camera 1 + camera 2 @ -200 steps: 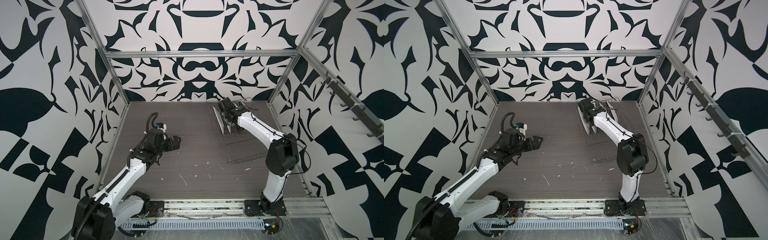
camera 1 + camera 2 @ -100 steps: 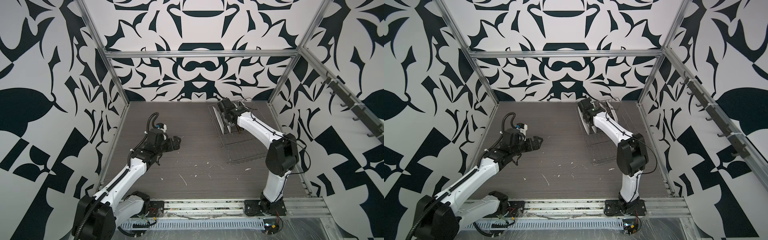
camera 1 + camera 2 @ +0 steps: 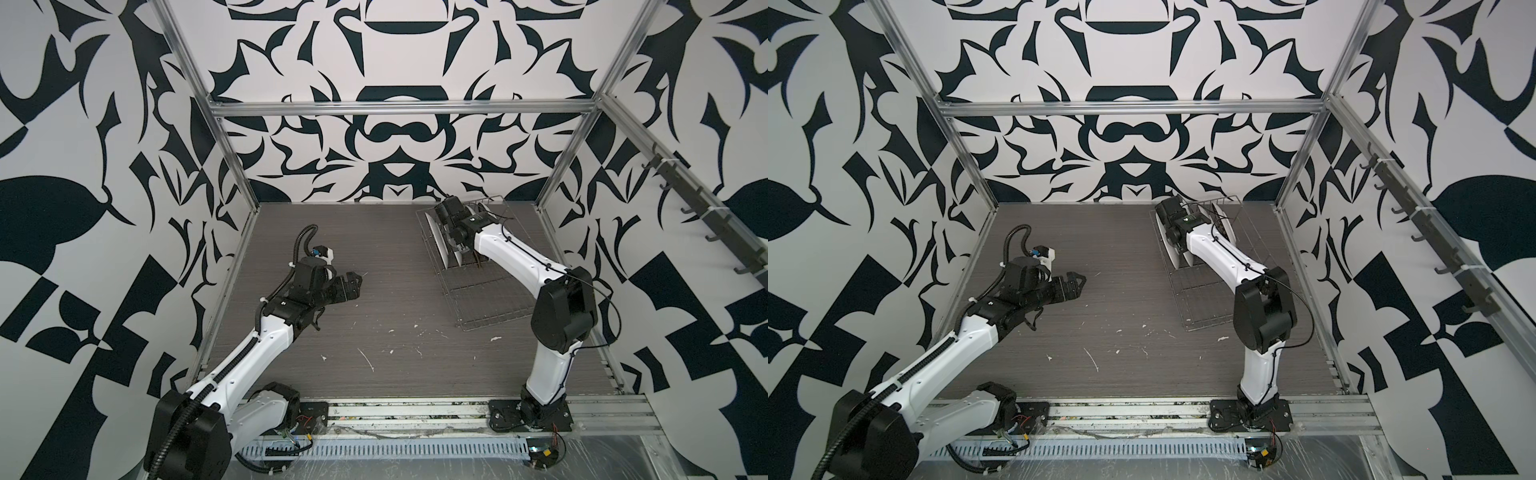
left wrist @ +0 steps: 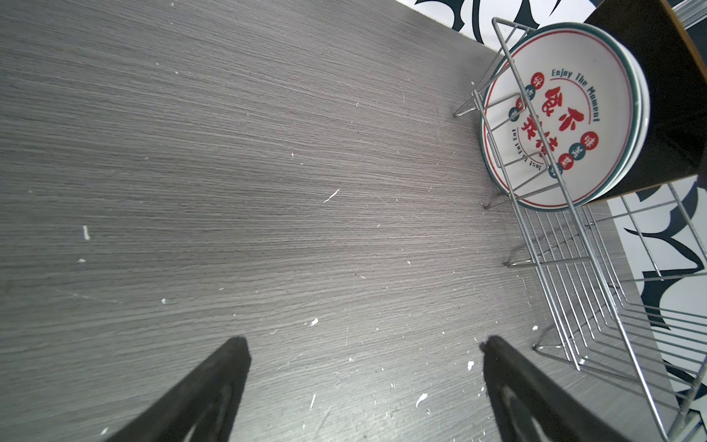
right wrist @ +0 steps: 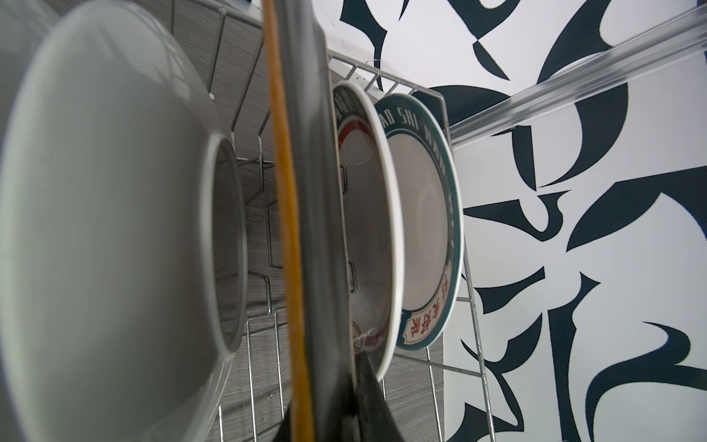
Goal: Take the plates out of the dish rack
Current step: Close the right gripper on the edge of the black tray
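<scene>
Wire dish rack [image 3: 486,291]: at least three white plates [image 5: 114,229], one dark plate [image 5: 310,191].
Right end effector [image 5: 329,386] grips the dark plate; left end effector [image 4: 365,340] gapes empty.

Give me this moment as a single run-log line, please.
right gripper: shut on dark plate in dish rack | left gripper: open, above table | other plates: standing in rack

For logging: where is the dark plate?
Right wrist view: the dark plate stands in the far-right dish rack between white plates, gripped by the right end effector.
</scene>
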You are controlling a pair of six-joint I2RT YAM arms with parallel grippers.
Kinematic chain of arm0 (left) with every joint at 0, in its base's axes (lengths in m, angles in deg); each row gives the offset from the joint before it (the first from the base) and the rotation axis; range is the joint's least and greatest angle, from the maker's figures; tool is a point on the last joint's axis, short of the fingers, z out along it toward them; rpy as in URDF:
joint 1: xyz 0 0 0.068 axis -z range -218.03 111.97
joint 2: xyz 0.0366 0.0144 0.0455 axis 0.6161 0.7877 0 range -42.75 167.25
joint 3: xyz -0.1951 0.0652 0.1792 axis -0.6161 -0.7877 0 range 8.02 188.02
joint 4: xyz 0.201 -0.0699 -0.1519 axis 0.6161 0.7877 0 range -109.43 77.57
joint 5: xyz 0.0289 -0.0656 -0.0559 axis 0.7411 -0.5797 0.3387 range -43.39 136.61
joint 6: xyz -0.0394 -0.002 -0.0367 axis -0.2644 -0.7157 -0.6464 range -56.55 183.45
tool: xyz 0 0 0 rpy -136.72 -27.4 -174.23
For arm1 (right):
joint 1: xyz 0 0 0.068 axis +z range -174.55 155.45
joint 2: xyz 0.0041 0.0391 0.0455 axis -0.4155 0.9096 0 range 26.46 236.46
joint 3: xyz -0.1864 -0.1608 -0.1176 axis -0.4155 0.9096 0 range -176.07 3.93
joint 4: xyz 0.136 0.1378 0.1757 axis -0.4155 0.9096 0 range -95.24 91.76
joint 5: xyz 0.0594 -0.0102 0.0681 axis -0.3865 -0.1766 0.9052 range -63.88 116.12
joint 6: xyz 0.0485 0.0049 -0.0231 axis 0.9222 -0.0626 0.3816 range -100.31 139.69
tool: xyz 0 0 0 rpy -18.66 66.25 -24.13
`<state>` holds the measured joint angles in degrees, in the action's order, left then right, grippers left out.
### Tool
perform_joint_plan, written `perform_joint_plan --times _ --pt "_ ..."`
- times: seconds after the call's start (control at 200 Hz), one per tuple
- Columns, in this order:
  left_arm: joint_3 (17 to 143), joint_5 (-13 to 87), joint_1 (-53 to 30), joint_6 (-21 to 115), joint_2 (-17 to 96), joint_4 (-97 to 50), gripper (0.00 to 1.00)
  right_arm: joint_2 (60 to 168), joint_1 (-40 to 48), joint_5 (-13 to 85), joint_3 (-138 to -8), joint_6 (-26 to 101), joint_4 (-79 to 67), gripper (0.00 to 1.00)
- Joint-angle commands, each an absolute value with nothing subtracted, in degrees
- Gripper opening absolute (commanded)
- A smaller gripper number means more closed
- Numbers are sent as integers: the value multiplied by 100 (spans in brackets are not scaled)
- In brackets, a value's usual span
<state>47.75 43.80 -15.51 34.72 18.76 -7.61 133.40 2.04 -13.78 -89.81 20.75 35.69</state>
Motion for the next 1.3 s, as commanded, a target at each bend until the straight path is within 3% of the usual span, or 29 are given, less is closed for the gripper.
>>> perform_joint_plan --times 0.0,1.295 --pt "4953 4380 -1536 3413 1870 -686 99 13130 198 -1757 -8966 2314 3288 0" --pt "4804 4219 -1465 3036 1861 -821 97 11723 401 -1882 -8294 1837 2242 0"
